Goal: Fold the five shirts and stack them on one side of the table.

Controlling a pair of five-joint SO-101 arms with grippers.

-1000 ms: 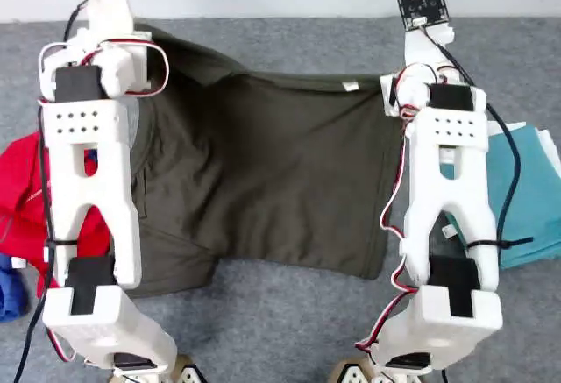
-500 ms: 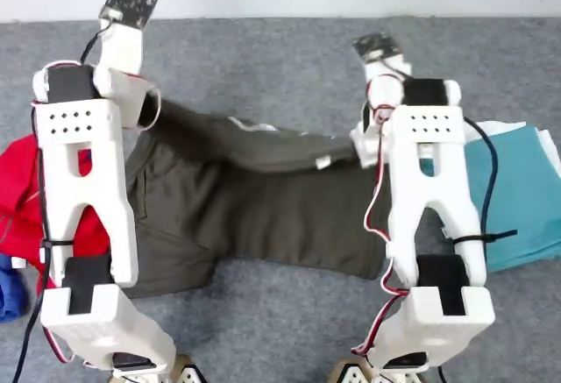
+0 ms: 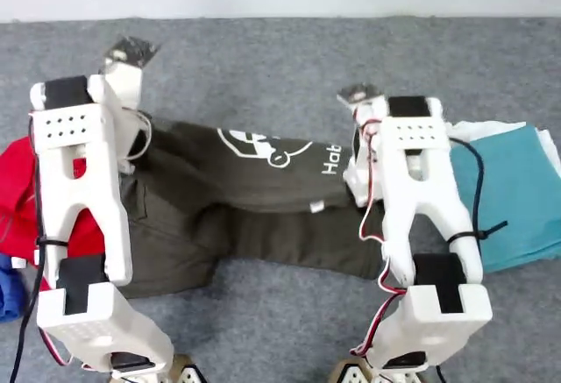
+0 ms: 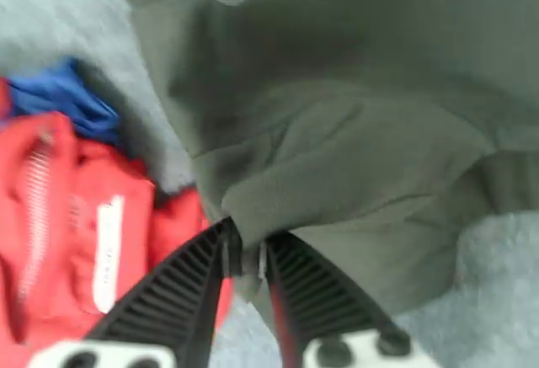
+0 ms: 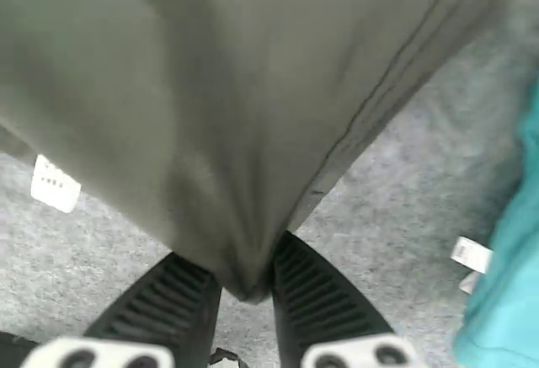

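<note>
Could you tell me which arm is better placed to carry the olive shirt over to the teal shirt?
Right, probably: the right gripper is shut on the olive shirt at its edge beside the teal shirt, while the left gripper grips the opposite edge, by the red garment.

Flanking the olive shirt [image 3: 280, 234]: red shirt [image 3: 13, 186], teal shirt [image 3: 517, 186]

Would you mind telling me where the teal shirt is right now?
In the high view, the teal shirt lies flat at the right side of the table, just past the right end of the olive shirt.
</note>
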